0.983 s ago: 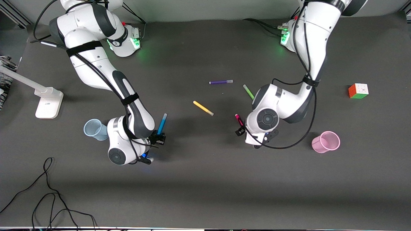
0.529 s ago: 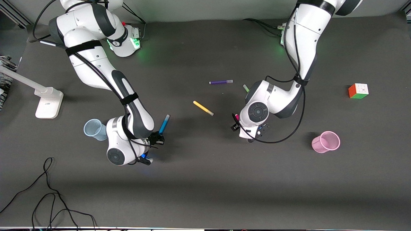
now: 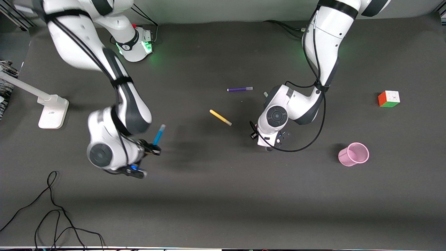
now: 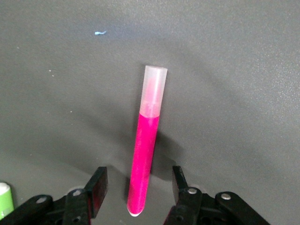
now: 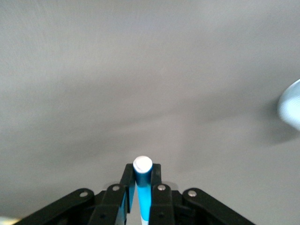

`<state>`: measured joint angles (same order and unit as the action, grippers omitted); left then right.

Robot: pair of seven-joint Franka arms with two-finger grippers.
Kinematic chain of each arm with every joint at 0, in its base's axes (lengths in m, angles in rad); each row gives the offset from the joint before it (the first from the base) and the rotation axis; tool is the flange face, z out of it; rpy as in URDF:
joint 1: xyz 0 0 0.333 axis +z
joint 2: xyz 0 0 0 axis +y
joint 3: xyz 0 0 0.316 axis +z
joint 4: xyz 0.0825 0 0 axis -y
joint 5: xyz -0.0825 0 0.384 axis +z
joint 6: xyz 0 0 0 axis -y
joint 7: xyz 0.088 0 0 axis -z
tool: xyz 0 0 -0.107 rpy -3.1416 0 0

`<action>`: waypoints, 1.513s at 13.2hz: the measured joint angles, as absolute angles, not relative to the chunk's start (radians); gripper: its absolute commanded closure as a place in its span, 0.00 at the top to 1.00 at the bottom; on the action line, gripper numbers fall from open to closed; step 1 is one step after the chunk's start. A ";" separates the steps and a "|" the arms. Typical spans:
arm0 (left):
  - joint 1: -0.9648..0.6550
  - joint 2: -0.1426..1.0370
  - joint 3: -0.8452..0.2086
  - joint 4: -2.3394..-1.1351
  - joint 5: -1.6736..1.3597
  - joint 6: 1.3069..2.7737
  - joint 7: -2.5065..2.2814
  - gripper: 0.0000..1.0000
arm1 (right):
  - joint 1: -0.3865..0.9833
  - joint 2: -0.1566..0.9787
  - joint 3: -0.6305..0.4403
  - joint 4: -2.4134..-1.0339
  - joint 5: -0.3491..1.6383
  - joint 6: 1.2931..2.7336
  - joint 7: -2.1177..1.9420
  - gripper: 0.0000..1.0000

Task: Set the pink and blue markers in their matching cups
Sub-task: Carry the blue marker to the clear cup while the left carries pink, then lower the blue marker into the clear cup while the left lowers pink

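Observation:
My right gripper (image 3: 153,149) is shut on the bright blue marker (image 3: 159,134) and holds it upright in the air; the right wrist view shows its pale cap end (image 5: 142,165) between the fingers (image 5: 143,177). The pale blue cup is hidden under the right arm in the front view; a pale blue blur (image 5: 291,110) shows at the edge of the right wrist view. My left gripper (image 3: 253,135) is open and low over the table. The pink marker (image 4: 145,159) lies flat between its fingers (image 4: 138,190). The pink cup (image 3: 353,154) stands toward the left arm's end.
A yellow marker (image 3: 220,117) and a purple marker (image 3: 239,89) lie mid-table. A green marker's tip (image 3: 266,94) shows beside the left arm, also in the left wrist view (image 4: 3,199). A colour cube (image 3: 389,98), a white stand (image 3: 52,111) and loose cables (image 3: 52,209) are around.
My right arm has risen with the blue marker and swung toward its own end of the table, covering the blue cup. My left gripper has shifted over the pink marker, hiding it in the front view.

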<state>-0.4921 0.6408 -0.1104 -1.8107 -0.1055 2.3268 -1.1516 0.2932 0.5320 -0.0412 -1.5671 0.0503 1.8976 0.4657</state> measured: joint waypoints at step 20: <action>0.006 0.523 -0.079 -1.292 -0.275 1.412 -0.581 0.00 | 0.310 0.093 -0.349 -2.343 -0.051 2.892 -0.381 0.00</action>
